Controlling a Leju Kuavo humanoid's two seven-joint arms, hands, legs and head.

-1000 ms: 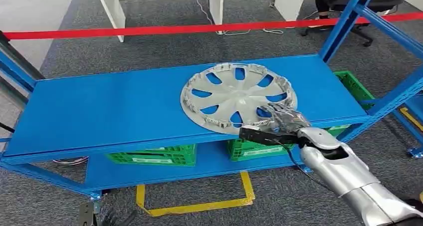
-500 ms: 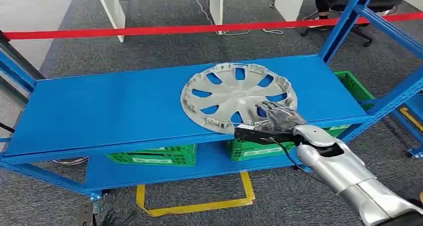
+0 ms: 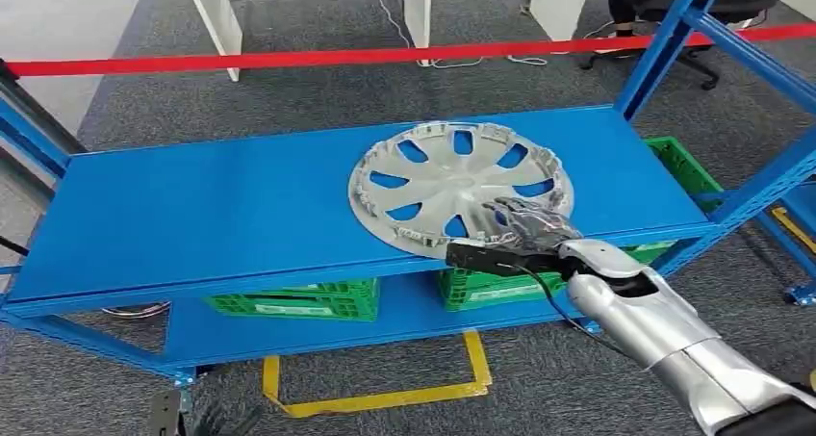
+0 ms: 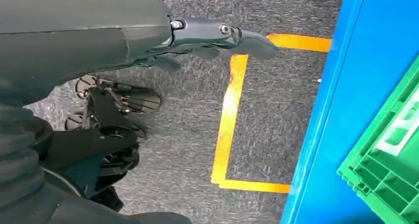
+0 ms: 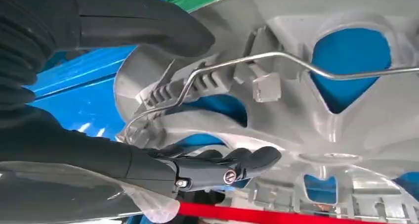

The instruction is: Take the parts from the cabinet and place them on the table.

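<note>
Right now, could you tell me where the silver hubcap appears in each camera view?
Head view: hubcap lies on the blue shelf, right of centre, with the right hand at its near rim.
Left wrist view: not in it.
Right wrist view: hubcap close up, its wire ring and clips showing.
Shared landmark: the blue shelf.

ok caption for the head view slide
Right hand on the near rim of a silver plastic hubcap lying on a blue metal shelf.

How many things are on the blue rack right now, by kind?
Silver wheel cover, top shelf, right hand on its near rim: 1
Green crates on the lower shelf: 3 (left, middle, far right)
Total: 4
</note>
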